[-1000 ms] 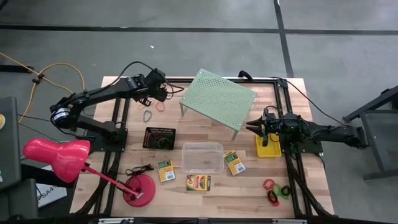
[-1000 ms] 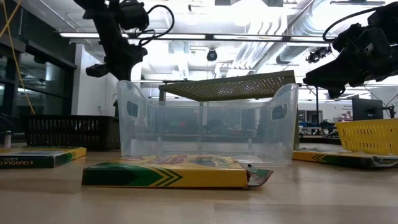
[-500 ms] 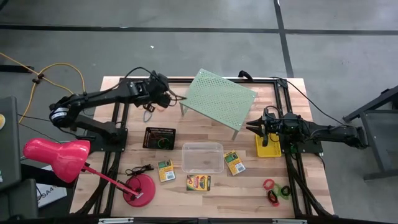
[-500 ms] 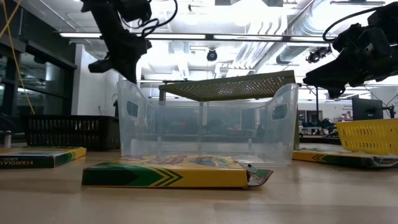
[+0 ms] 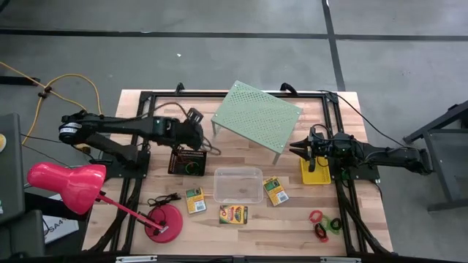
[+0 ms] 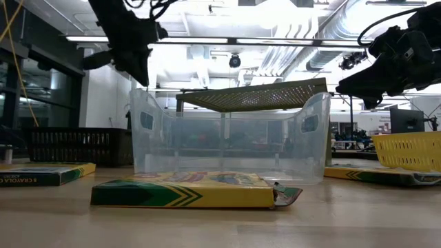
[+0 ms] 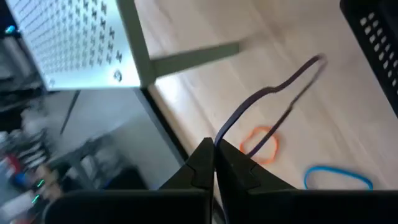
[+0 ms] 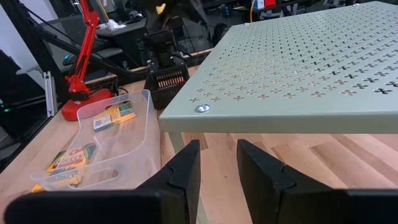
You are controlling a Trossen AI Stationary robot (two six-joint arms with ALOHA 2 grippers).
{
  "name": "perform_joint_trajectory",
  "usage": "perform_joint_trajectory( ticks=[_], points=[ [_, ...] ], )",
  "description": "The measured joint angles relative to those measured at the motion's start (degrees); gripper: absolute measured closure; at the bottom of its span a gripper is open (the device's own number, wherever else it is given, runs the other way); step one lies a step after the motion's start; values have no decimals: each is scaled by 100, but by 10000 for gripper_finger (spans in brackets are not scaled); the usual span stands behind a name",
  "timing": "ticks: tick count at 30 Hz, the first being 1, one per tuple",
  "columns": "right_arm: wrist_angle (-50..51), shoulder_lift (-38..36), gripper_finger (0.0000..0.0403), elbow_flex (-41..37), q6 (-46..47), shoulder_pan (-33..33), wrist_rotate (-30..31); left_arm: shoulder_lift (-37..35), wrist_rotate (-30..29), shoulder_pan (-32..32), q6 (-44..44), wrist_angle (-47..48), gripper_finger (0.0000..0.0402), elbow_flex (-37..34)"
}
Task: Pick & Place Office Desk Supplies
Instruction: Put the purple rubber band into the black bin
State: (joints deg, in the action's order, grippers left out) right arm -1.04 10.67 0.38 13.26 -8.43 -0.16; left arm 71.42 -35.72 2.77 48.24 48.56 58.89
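**Left gripper pinching a dark rubber band beside the mesh tray**

I take the clear tub (image 5: pixel 238 185) as my landmark, mid-table.

- Pale green perforated shelf (image 5: pixel 257 117): behind the tub, tilted, standing on its legs.
- Pink-red desk lamp (image 5: pixel 67 185): far to the tub's left, its round base (image 5: pixel 163 221) near the table's front edge.
- Left arm (image 5: pixel 117 126): reaches in from the left, behind and left of the tub. I see the left gripper (image 7: pixel 214 163) clenched, fingertips pressed together on a thin dark rubber band (image 7: pixel 273 99) that loops out past them, off the wood. It hangs just behind the black mesh tray (image 5: pixel 188 161).
- Right arm (image 5: pixel 380 155): waiting to the tub's right. The right gripper (image 8: pixel 217 163) holds nothing, fingers apart, above the yellow basket (image 5: pixel 315 174).
- Mesh tray: just left of the tub, a green ring (image 5: pixel 191 167) inside it.
- Card boxes: one (image 5: pixel 194 199) at the tub's front left, one (image 5: pixel 276 190) at its right, one (image 5: pixel 234 214) directly in front.
- Little rings (image 5: pixel 324 224): red, green and black, grouped well to the tub's front right.
- Loose bands, wrist view only: an orange one (image 7: pixel 261 144) and a blue one (image 7: pixel 337 177) lying on the wood beyond the left fingers.
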Motion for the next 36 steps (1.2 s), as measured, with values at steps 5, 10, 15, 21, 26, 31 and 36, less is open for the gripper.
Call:
perform_joint_trajectory(
  ticks=[5, 10, 15, 21, 26, 31, 36],
  points=[
    [-2, 0, 309, 0, 1, 1, 1, -101, -556, -730, -881, 421, 400, -2],
    [0, -1, 309, 0, 2, 2, 0, -127, -559, -1366, -2026, 890, 400, -2],
    [-2, 0, 309, 0, 0, 0, 2, -127, -361, -1806, -3252, 1248, 400, -2],
    [0, -1, 309, 0, 0, 0, 1, -112, 264, -2104, -4314, 1320, 400, -2],
    [-1, 0, 309, 0, 0, 2, 0, -21, 833, -2243, -5212, 1334, 400, -6],
    [-11, -2, 309, 0, 2, 0, 2, 198, 1340, -2287, -5841, 1346, 400, -7],
    [-24, 0, 309, 0, 0, 2, 4, 493, 2042, -2284, -6344, 1336, 400, -7]
  ],
)
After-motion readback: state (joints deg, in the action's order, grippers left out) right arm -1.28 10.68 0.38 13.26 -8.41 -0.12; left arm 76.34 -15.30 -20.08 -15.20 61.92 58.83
